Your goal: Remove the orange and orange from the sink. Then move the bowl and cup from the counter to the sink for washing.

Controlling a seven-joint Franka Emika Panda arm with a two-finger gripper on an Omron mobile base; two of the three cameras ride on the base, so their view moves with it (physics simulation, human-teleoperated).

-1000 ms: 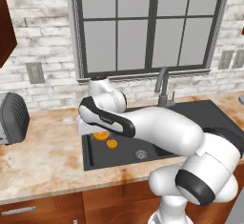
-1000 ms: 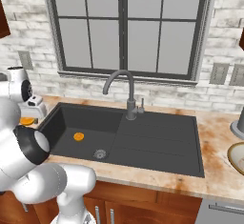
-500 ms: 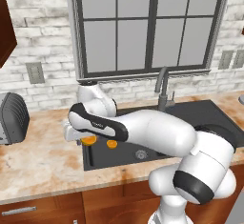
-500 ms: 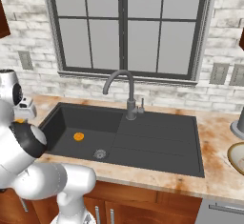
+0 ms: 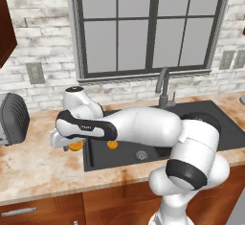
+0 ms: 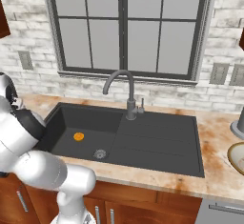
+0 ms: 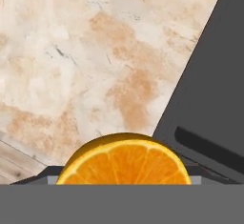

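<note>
Tool [image 5: 72, 143] clenched wide on one small round bright-orange orange [image 7: 125, 160], cut face showing, over the beige rust-marbled stone table [image 7: 71, 61] just left of the matte black rectangular sink [image 6: 143, 139]. Second matching orange [image 6: 78, 136] lying in the basin near the round drain. Two oranges counted. No readable writing.
</note>
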